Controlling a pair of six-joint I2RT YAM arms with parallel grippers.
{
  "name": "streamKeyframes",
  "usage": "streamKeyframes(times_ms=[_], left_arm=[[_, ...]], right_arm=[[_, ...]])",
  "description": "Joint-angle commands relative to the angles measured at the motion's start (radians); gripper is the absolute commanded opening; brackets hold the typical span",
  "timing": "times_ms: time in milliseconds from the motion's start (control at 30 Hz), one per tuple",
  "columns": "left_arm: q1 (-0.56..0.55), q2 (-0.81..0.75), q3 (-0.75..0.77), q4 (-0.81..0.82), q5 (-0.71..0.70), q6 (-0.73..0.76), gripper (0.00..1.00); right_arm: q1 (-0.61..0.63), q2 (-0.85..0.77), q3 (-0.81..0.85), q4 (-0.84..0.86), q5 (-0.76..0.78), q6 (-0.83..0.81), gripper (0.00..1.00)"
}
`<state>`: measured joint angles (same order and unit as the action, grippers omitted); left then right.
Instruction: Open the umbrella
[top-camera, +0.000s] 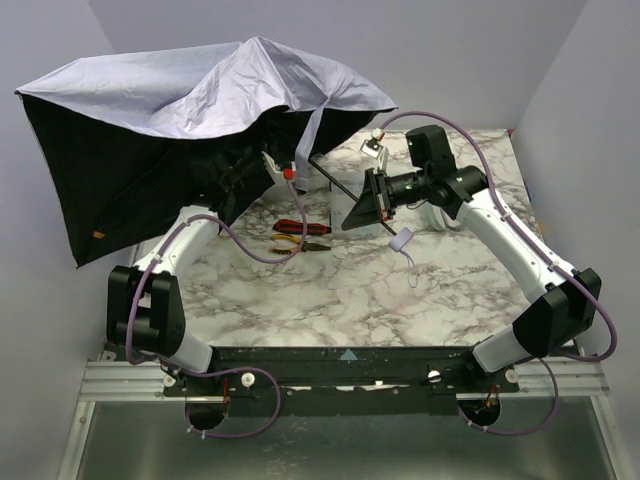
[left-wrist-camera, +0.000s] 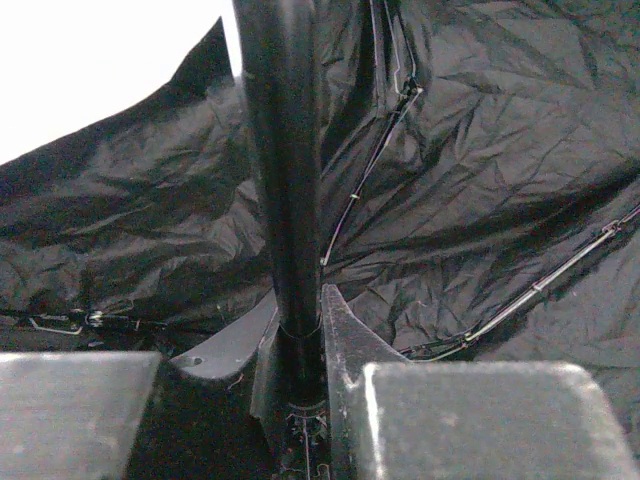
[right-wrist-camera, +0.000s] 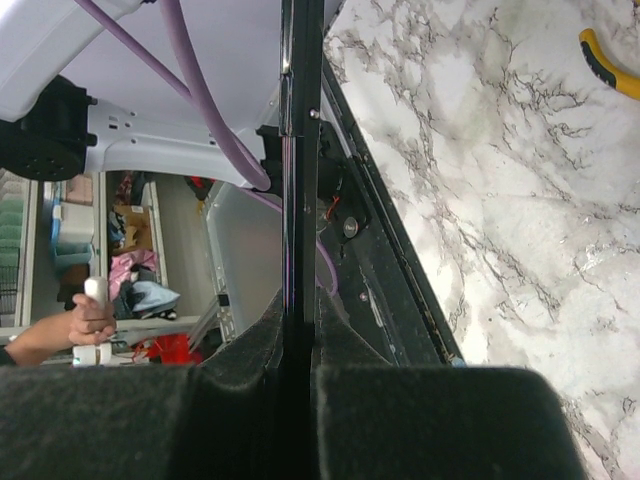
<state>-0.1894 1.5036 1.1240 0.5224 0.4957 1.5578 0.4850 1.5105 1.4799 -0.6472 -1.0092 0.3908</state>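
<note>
The umbrella's canopy (top-camera: 200, 85) is spread at the back left, pale lavender on top, and its black underside (left-wrist-camera: 480, 180) with thin ribs fills the left wrist view. My left gripper (left-wrist-camera: 300, 296) is under the canopy, part open around the thick black tube of the shaft (left-wrist-camera: 285, 150), a finger on each side. From there the thin shaft (top-camera: 335, 182) slants down to my right gripper (top-camera: 370, 205), which is shut on it (right-wrist-camera: 300, 150). The small lavender handle (top-camera: 401, 240) with its strap hangs just beyond that gripper.
Pliers with yellow handles (top-camera: 297, 235) lie on the marble table (top-camera: 340, 290) between the arms; a yellow handle (right-wrist-camera: 610, 62) shows in the right wrist view. A clear plastic box (top-camera: 345, 200) stands behind the right gripper. The canopy overhangs the table's left edge.
</note>
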Motion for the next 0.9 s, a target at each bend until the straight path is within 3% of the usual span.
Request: streamKeyframes(times_ms=[0,67,167,533,633,867], left_arm=[[0.010,-0.014,-0.032,0.008,-0.023,0.017,0.22],[0.007,-0.024,-0.067,0.025,-0.009,0.030,0.31],[-0.011,-0.033,-0.099,0.033,-0.031,0.021,0.35],[-0.028,-0.020,-0.111,0.062,-0.122,-0.029,0.29],[-0.022,-0.006,-0.083,0.046,-0.154,-0.046,0.22],[0.039,0.070,0.017,0.065,-0.211,-0.042,0.22]], right_arm=[[0.006,-0.045,0.025,0.055,-0.046,-0.047,0.00],[0.006,-0.041,0.026,0.060,-0.044,-0.042,0.00],[0.006,-0.037,0.026,0.072,-0.042,-0.033,0.00],[0.006,-0.028,0.032,0.077,-0.039,-0.029,0.00],[0.006,-0.030,0.036,0.053,-0.033,-0.045,0.00],[0.005,-0.045,0.031,-0.037,-0.034,-0.129,0.00]])
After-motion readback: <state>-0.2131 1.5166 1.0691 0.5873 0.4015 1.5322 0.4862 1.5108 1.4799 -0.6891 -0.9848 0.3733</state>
